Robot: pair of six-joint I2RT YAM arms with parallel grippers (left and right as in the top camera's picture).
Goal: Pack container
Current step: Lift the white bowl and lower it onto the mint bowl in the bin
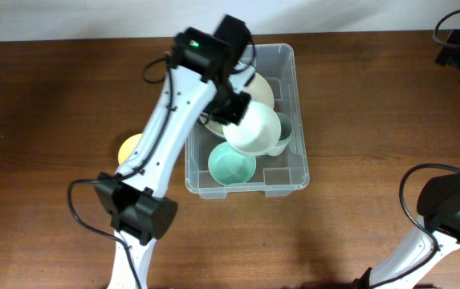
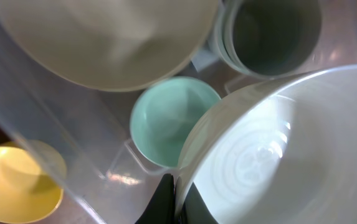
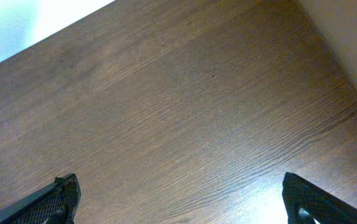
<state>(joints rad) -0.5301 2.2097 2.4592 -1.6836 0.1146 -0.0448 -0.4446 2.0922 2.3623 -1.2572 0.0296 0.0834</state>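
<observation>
A: Left pincer (image 2: 177, 194)?
B: Clamped on white bowl (image 1: 254, 127) rim, right above container (image 1: 300, 120), centre of surface (image 1: 374, 120); long axis running away from base.
A: Right pincer (image 3: 178, 202)?
B: Spread wide, empty, well apart.

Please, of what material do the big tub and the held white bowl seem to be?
The container looks like clear, glossy plastic: the table shows through its walls. The white bowl is smooth and shiny, with soft reflections inside; glazed ceramic or hard plastic, I cannot tell which.
</observation>
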